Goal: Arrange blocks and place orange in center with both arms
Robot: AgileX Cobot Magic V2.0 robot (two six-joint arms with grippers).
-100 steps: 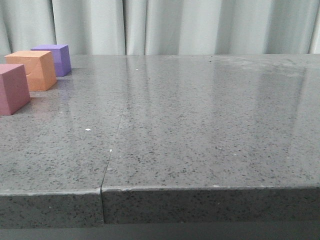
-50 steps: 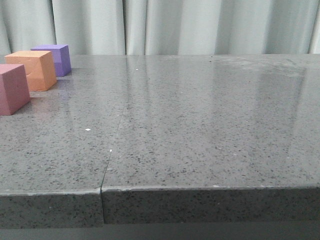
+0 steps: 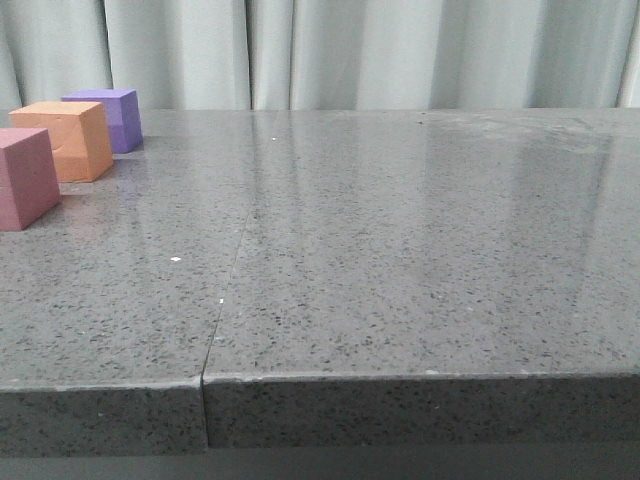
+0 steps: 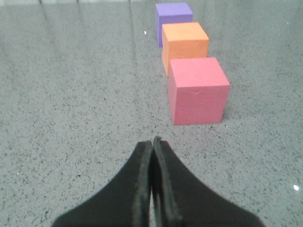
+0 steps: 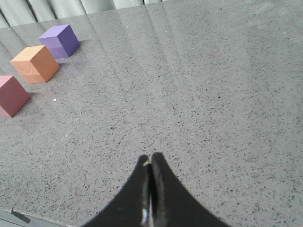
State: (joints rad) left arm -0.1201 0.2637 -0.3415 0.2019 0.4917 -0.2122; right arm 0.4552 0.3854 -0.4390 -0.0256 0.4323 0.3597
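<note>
Three cubes stand in a row at the table's far left in the front view: the pinkish-red cube (image 3: 25,177) nearest, the orange cube (image 3: 66,139) in the middle, the purple cube (image 3: 110,117) farthest. The left wrist view shows the same row, pinkish-red (image 4: 198,91), orange (image 4: 185,45), purple (image 4: 173,15), close ahead of my left gripper (image 4: 152,141), which is shut and empty above the table. My right gripper (image 5: 150,157) is shut and empty, far from the cubes, which show as pinkish-red (image 5: 12,95), orange (image 5: 35,64) and purple (image 5: 60,40). Neither gripper shows in the front view.
The grey speckled table (image 3: 400,250) has a seam (image 3: 225,290) running from its front edge toward the back. Its front edge (image 3: 400,378) is near the camera. A pale curtain (image 3: 350,50) hangs behind the table.
</note>
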